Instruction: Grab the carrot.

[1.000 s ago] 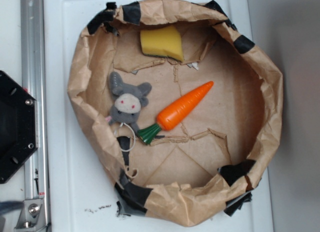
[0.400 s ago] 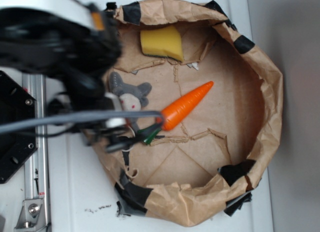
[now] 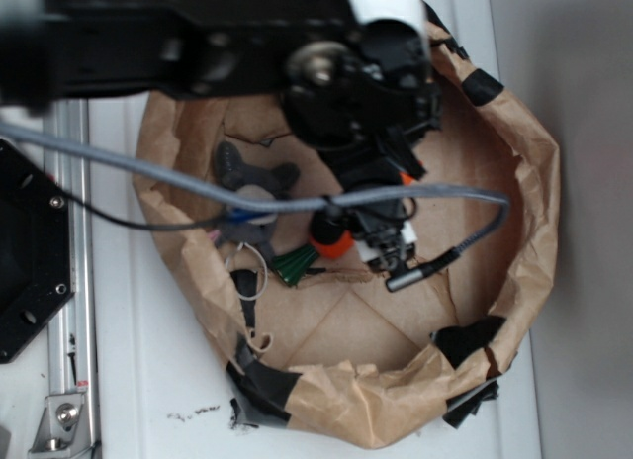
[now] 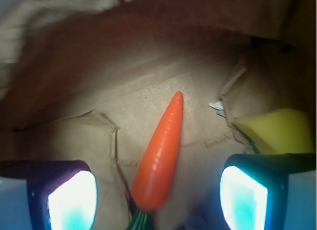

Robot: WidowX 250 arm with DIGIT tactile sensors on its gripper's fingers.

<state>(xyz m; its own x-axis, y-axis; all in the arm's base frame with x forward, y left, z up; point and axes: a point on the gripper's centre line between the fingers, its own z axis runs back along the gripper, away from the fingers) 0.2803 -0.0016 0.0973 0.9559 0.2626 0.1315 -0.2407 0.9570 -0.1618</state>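
Since the frame a moment before, the arm had swung from the left rim across to the middle of the brown paper bowl [image 3: 534,212], and now covered the yellow sponge and most of the carrot in the exterior view.

In the wrist view the gripper [image 4: 158,200] stood wide open, holding nothing, its two fingers [image 4: 72,200] glowing pale at the lower corners. The carrot [image 4: 161,158] lay between them on the paper floor, thick end nearest, tip pointing away, touching neither finger. Its green top just showed at the bottom edge.

Farther off, to the right, the yellow sponge [image 4: 280,131] sat against the crumpled wall, apart from the carrot. From outside, the grey plush [image 3: 252,182] lay left of the carrot's leafy end [image 3: 292,264], partly behind the grey cable [image 3: 198,190] that crossed the bowl.

Bare paper floor lay open beyond the carrot's tip and toward the bowl's lower right; the taped rim rose all round, on a white table [image 3: 138,380].
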